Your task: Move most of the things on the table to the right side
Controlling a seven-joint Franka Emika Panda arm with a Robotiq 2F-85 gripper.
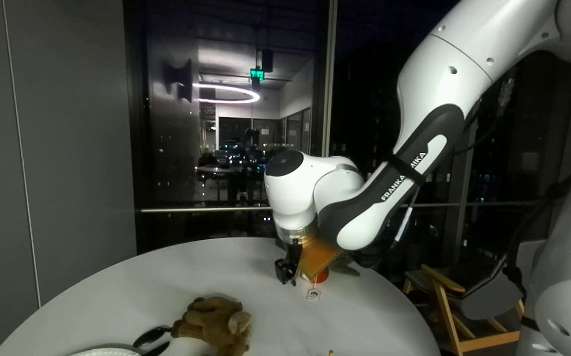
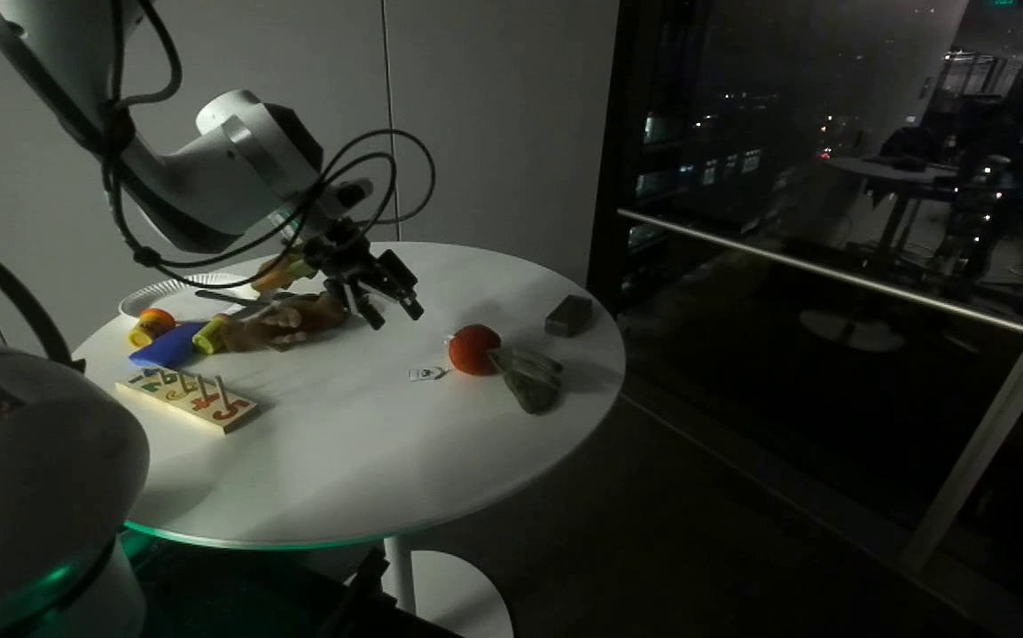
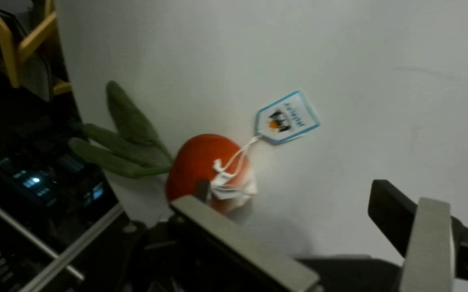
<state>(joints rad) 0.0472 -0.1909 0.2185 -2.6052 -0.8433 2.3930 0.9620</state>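
My gripper (image 2: 394,312) hangs over the white table (image 2: 343,461), fingers wide apart with nothing between them. A red rounded piece (image 3: 201,162) with a white lower end and a string tag (image 3: 286,117) lies beside the left finger in the wrist view; whether they touch I cannot tell. Green leaf-like pieces (image 3: 124,142) extend from behind it toward the table edge. The brown furry lump (image 1: 211,321) lies on the near side in an exterior view, well away from the gripper. Against it rests the thin black spoon (image 1: 151,336).
In an exterior view, a wooden number board (image 2: 188,399) with pegs, a blue piece (image 2: 166,346), an orange-yellow piece (image 2: 152,326) and a white plate (image 2: 144,297) crowd one side. A dark block (image 2: 568,315) stands near the opposite edge, by the window.
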